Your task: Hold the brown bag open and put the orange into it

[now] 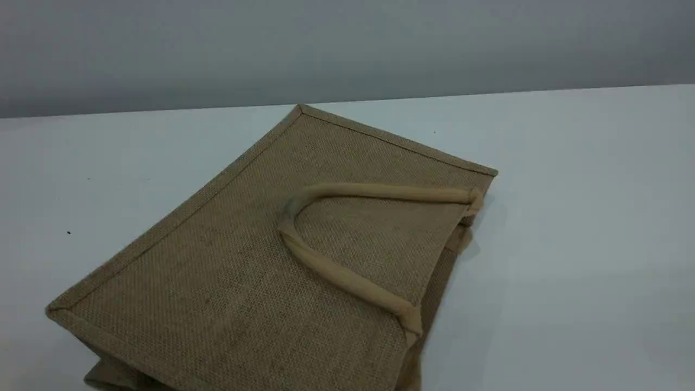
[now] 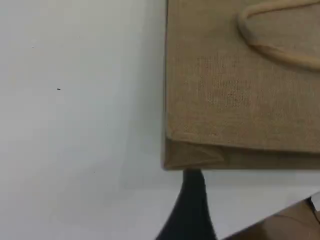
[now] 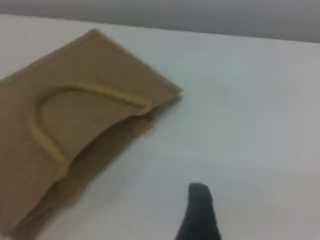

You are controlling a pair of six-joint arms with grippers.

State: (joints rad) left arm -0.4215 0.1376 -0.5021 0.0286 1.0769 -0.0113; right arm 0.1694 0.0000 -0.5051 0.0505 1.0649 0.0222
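The brown bag (image 1: 260,260) lies flat on the white table (image 1: 570,217), its mouth turned to the right. One beige loop handle (image 1: 347,279) rests on its upper face. In the left wrist view the bag (image 2: 240,100) fills the upper right, and one dark fingertip (image 2: 192,200) of my left gripper hangs just short of the bag's near corner, with nothing held. The right wrist view has the bag (image 3: 75,120) on the left and my right gripper's dark fingertip (image 3: 200,210) over bare table to the right of the bag's mouth, also empty. The orange is out of view. Neither arm shows in the scene view.
A grey wall (image 1: 347,49) stands behind the table's far edge. The left wrist view catches the table's edge with a brown surface (image 2: 290,225) beyond it at the bottom right. Bare white tabletop stretches to the right of the bag.
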